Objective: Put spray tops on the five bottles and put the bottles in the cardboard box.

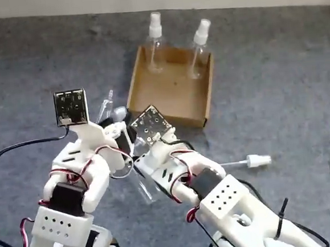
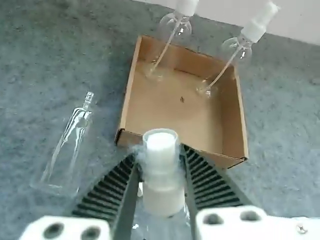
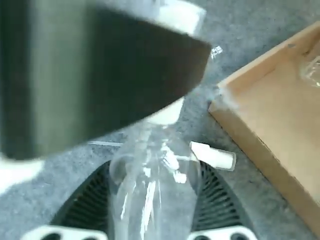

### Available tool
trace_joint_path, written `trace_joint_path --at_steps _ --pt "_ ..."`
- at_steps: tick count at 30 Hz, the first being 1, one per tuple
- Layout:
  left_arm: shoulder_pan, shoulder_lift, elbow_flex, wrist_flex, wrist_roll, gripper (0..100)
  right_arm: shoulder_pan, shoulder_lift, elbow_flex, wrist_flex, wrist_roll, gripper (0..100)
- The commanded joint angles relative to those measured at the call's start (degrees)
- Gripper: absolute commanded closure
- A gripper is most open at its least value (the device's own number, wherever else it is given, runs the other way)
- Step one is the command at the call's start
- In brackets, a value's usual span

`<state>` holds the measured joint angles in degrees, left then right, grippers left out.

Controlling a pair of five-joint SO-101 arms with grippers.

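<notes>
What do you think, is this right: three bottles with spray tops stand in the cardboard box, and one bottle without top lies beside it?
Not three: the high view shows two bottles with spray tops standing in the cardboard box. The rest holds: one bottle without top lies beside it.

Box floor open in front, but the near wall is crowded.
Two capped bottles [image 1: 154,41] [image 1: 199,47] stand at the far wall of the cardboard box [image 1: 177,97], leaving its near floor bare. Just before the near wall, the left gripper [image 2: 161,155] clamps a fitted spray top [image 2: 161,142] and the right gripper [image 3: 155,175] the held bottle [image 3: 150,200]. A bare bottle [image 2: 67,150] lies beside the box's left wall, and a loose spray top [image 1: 258,161] lies well right on open carpet [image 1: 288,91].
</notes>
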<state>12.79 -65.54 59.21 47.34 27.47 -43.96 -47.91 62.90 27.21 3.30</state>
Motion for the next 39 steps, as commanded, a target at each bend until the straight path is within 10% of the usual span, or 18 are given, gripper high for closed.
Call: trace_joint_path --at_steps 1,22,29,39 --pt "2.51 0.22 0.13 1.05 -0.53 100 2.07 -1.80 -1.19 -3.47 -0.44 99.5" --pt "3.74 0.22 1.89 0.35 -7.56 99 9.63 -1.80 -1.10 -10.59 -4.31 99.5" --pt "3.65 0.13 -3.30 0.44 -16.35 80 12.00 -1.45 -3.82 -10.51 -4.04 99.5" --pt "-0.40 0.13 -12.62 11.08 -17.23 78 17.36 -1.19 -16.04 -6.02 -4.04 99.5"
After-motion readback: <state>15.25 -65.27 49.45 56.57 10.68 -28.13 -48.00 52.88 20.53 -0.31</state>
